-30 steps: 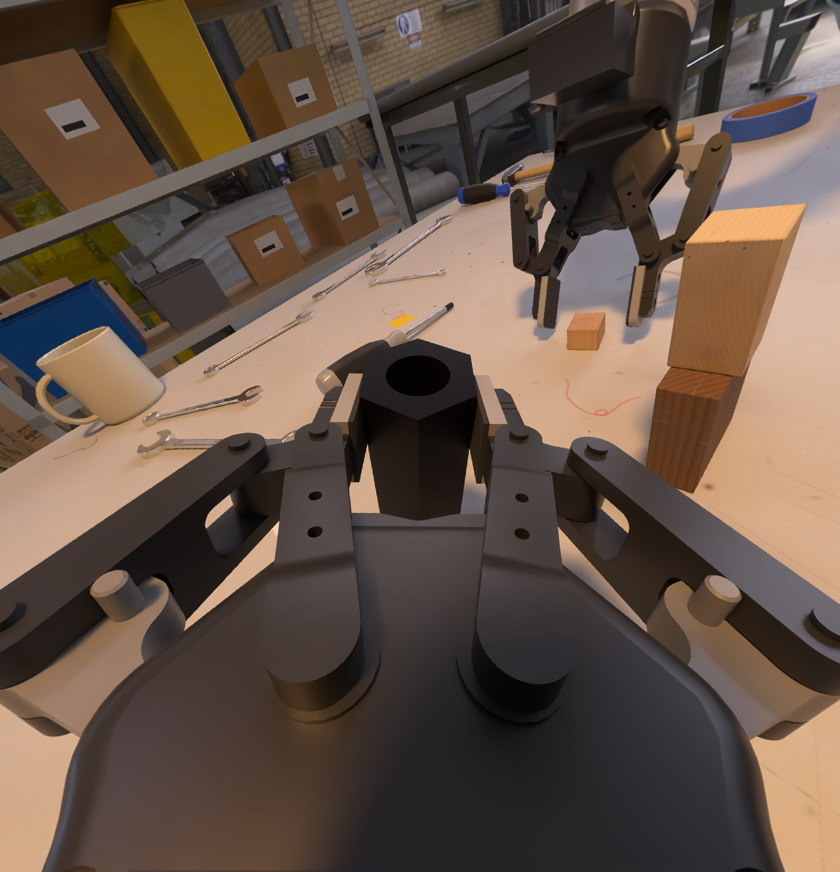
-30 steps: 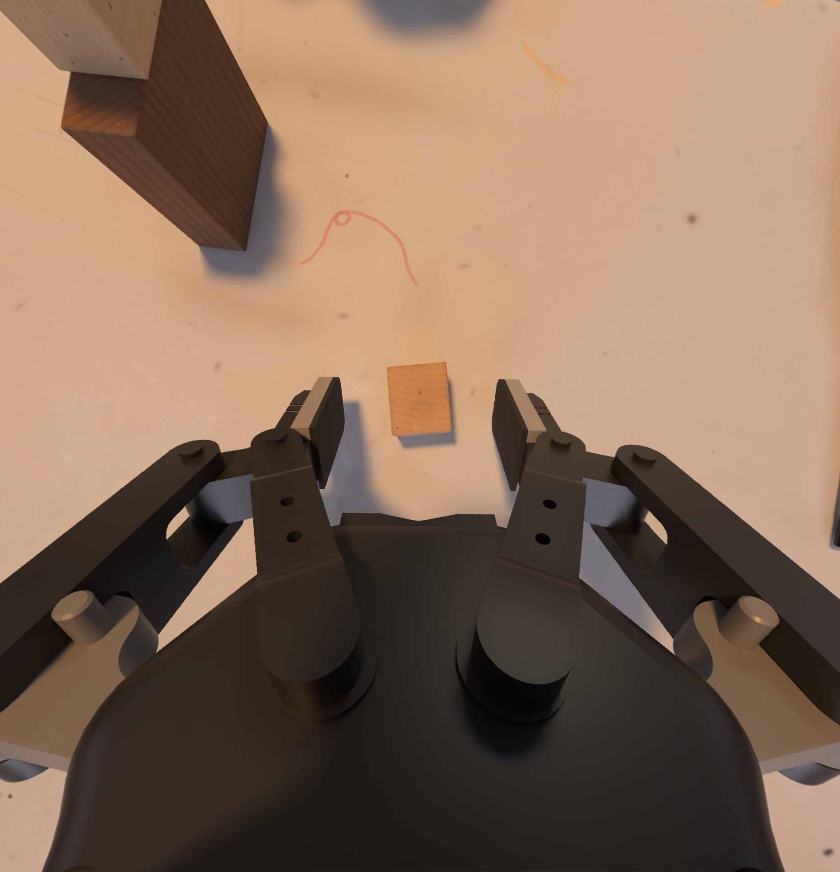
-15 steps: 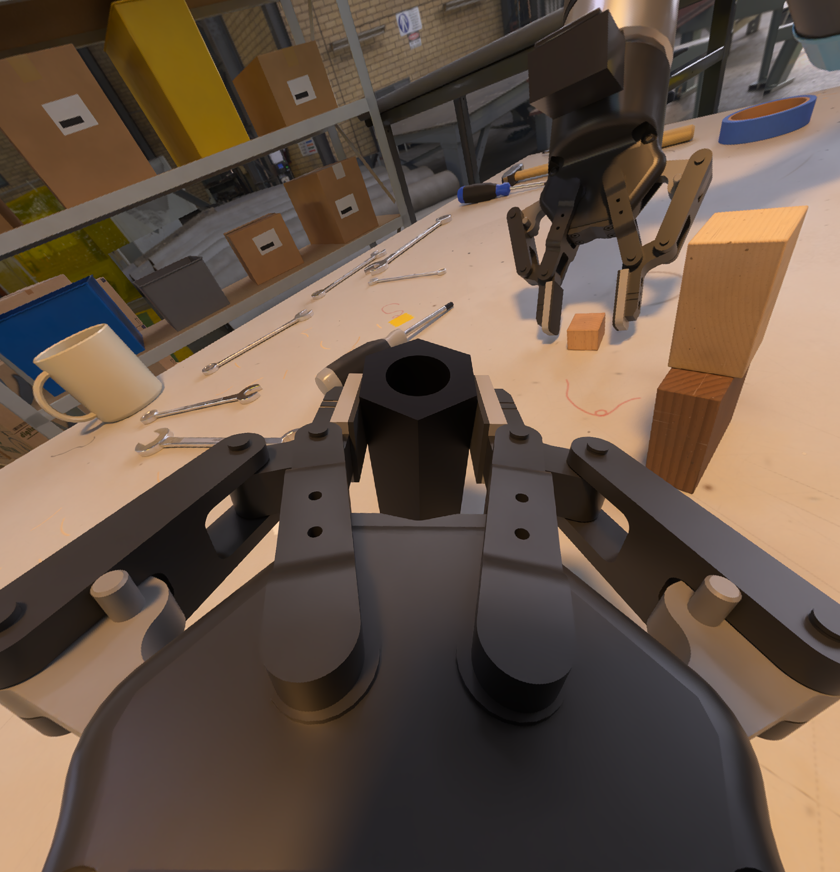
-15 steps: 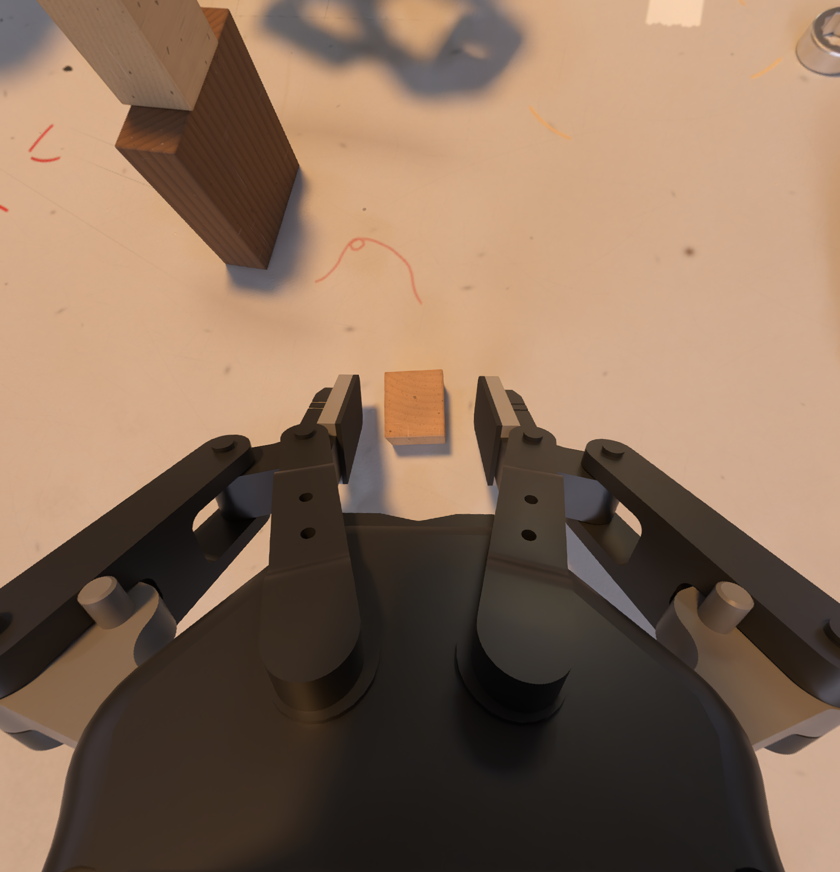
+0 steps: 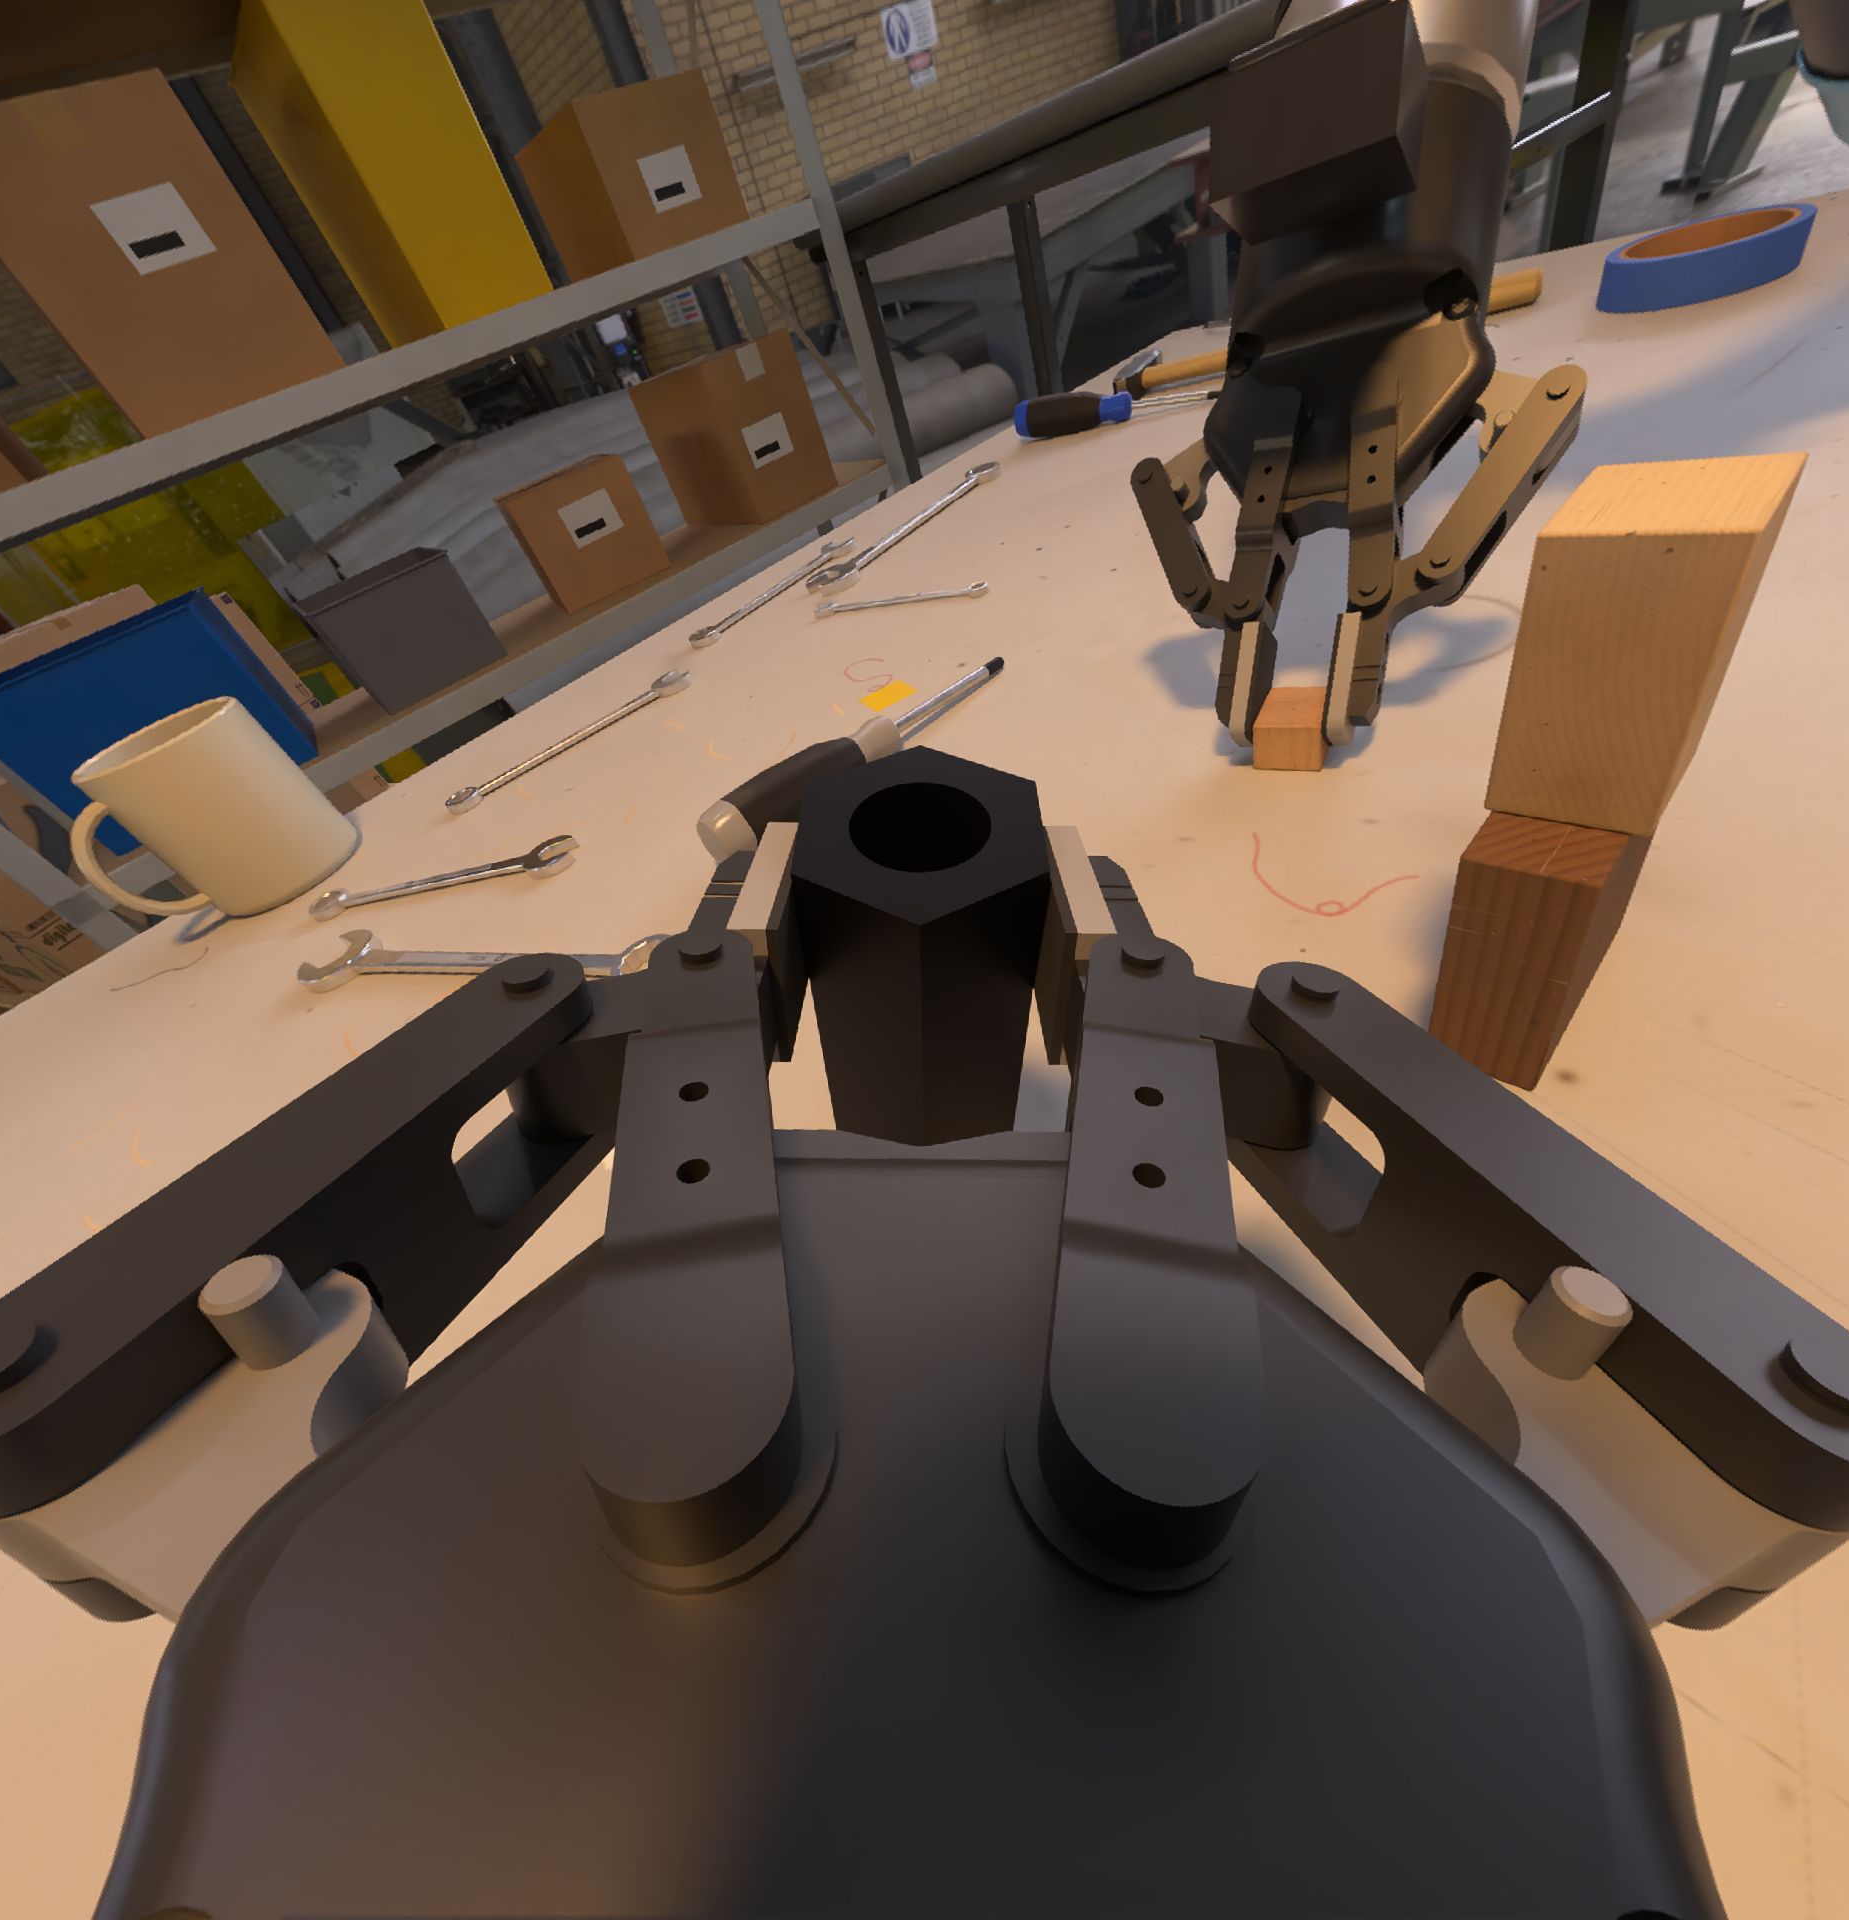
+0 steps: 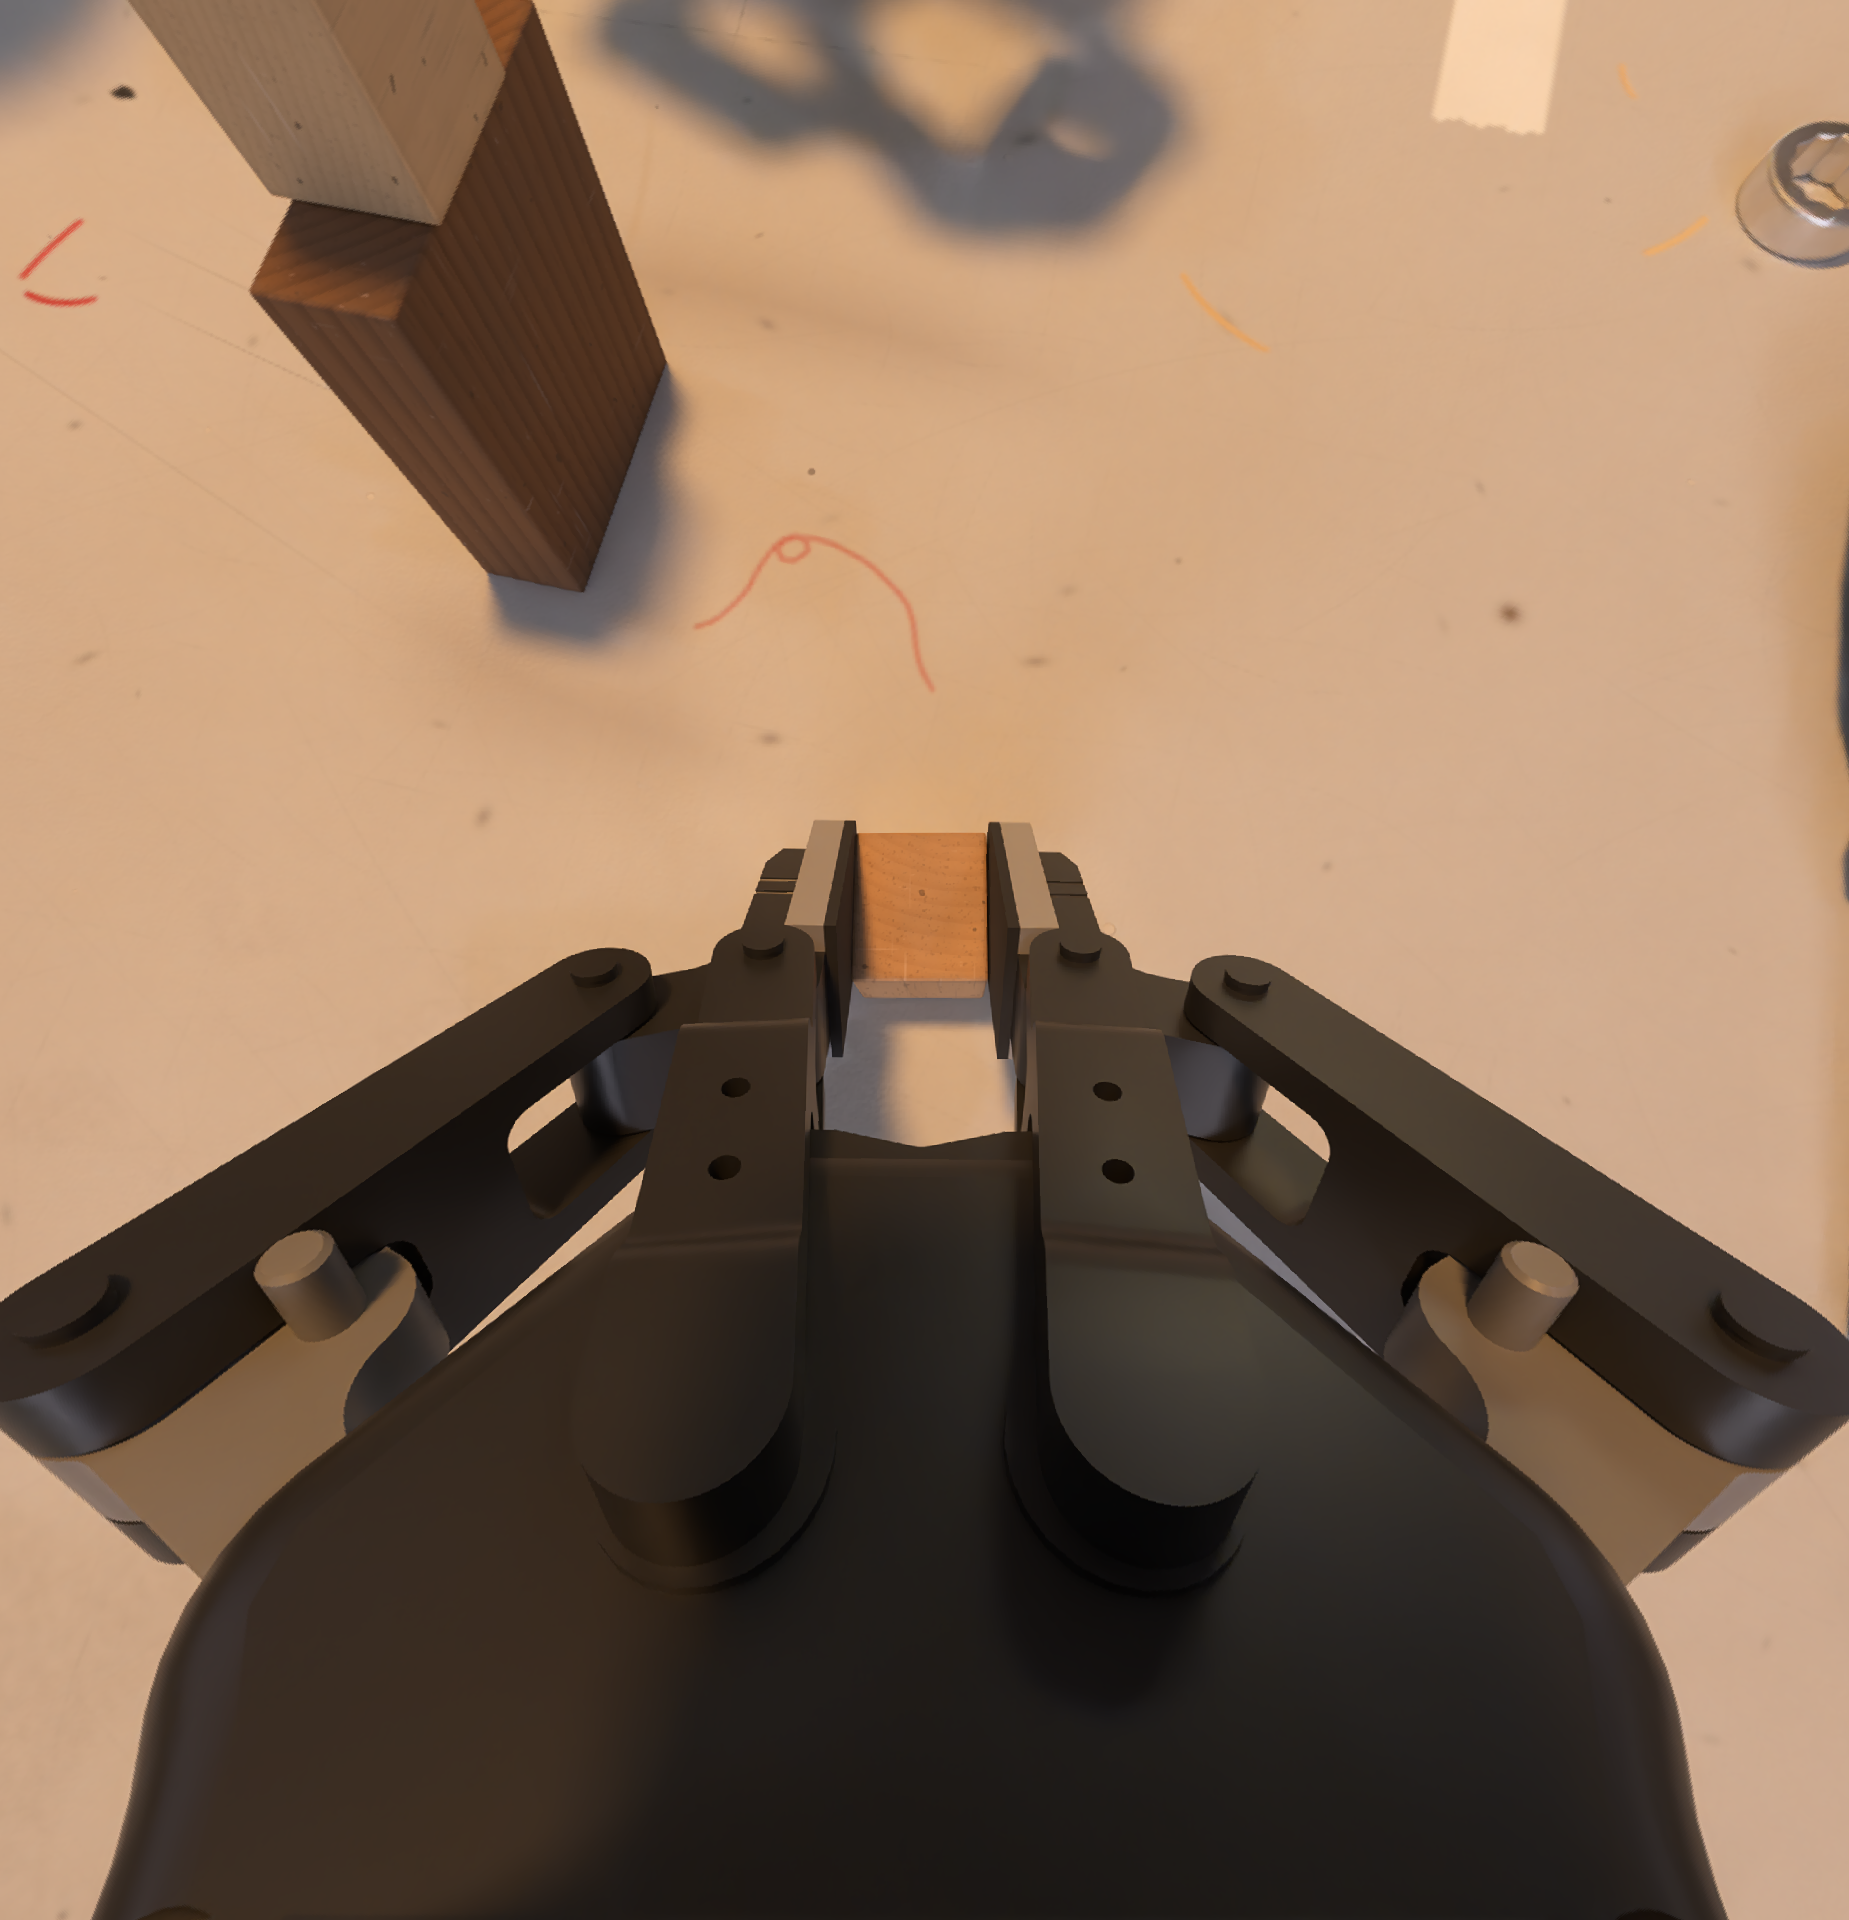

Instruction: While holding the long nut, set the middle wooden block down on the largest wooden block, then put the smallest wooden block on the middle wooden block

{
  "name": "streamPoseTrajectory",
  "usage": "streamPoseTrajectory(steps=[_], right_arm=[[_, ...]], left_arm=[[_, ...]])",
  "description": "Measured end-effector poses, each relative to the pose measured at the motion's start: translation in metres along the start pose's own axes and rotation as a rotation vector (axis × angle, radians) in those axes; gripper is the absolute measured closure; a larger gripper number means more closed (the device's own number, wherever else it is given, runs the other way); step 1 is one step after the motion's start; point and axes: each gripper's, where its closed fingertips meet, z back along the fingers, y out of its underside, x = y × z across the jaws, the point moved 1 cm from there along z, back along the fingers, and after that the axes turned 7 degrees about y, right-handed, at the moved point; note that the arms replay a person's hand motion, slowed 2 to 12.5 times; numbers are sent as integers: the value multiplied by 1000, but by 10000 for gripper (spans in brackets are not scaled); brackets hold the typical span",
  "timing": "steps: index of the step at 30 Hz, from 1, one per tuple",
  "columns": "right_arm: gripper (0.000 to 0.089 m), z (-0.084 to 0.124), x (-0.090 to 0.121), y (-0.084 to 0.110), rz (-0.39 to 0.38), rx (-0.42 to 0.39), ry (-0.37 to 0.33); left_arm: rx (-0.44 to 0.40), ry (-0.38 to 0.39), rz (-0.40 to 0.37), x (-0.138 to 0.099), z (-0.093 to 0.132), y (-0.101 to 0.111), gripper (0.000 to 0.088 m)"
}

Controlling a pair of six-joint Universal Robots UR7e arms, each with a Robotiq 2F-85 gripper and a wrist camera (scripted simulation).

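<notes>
In my left wrist view, the left gripper [image 5: 918, 914] is clamped on the black long nut [image 5: 918, 935] at centre frame, its pads pressed to two opposite flats and the bore facing up toward the lens; at the right edge the pale middle wooden block [image 5: 1626, 644] stands on the dark largest wooden block [image 5: 1522, 945], overhanging it toward the right; at upper right the right gripper [image 5: 1294, 696] reaches down with its fingers closed against both sides of the smallest wooden block [image 5: 1289, 727], which sits at the tabletop [image 5: 1730, 1039]; on the left I see a cream mug [image 5: 208, 805], several wrenches [image 5: 442, 878], and a blue-handled screwdriver [image 5: 1081, 410] farther back; a roll of blue tape [image 5: 1709, 255] lies at the upper right corner.

In my right wrist view, the right gripper [image 6: 920, 914] is closed on the smallest wooden block [image 6: 920, 909] at centre frame, pads [image 6: 828, 873] touching its left and right faces; I cannot tell whether the block has left the table; at upper left the middle wooden block [image 6: 338, 94] rests on the largest wooden block [image 6: 484, 343], covering only part of its top; a metal socket [image 6: 1813, 203] sits at the upper right; a red scribble [image 6: 826, 592] marks the table between the stack and the gripper.
</notes>
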Motion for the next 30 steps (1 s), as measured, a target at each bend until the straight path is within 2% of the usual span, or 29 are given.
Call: streamPoseTrajectory(steps=[7,11,15,20,25,30], right_arm=[[673,3,-5,-13,-56,-13,31],[673,10,-7,-34,-129,-43,54],[673,20,-4,-64,-206,-85,85],[673,32,11,-104,-261,-135,108],[673,40,35,-136,-247,-152,134],[673,41,58,-156,-225,-149,139]], left_arm=[[9,-9,10,2,-1,1,516],[18,-21,17,4,-1,2,516],[30,-29,20,5,-2,3,516],[47,-37,20,6,-4,5,516],[63,-41,14,6,-5,7,516],[79,-43,5,5,-6,8,516]])
